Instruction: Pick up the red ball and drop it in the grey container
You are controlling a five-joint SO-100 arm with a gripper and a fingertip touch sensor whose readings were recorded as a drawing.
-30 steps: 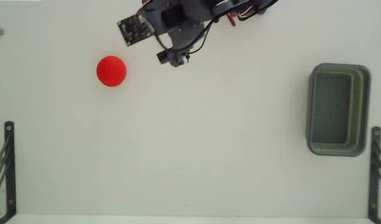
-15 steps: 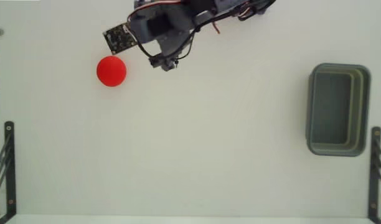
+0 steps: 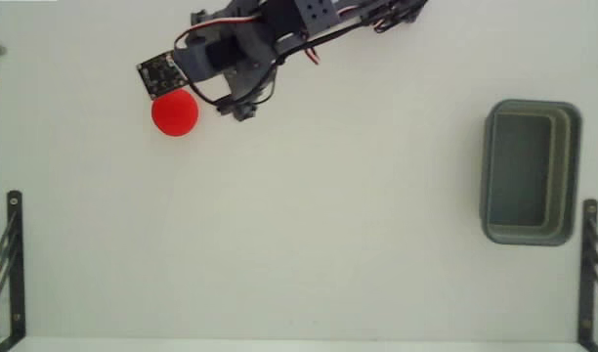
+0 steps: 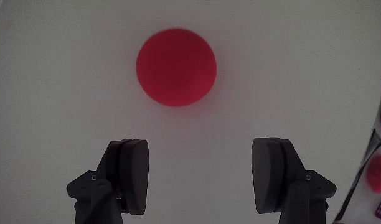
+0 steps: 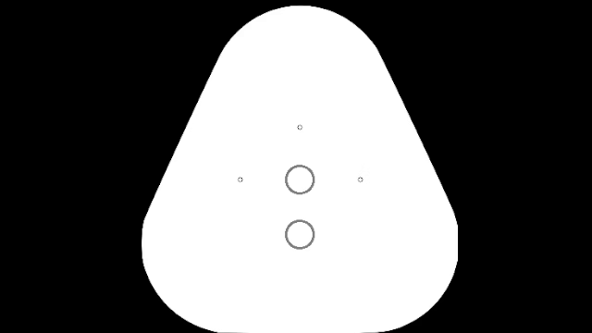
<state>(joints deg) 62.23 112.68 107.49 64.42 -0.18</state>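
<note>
A: What's hidden in the fixed view?
B: The arm (image 3: 279,29) runs off the top edge, and its circuit board covers the red ball's (image 3: 175,114) upper-left rim.
A: And the wrist view?
B: Both fingers (image 4: 129,174) are cut off at the bottom (a red blur (image 4: 378,172) at right is unreadable)

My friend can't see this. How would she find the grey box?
In the fixed view, start on the big white table and go to its far right side. There sits the grey container, a rounded rectangular tub with a thick rim. It is hollow and dull, unlike the red ball at the left.
</note>
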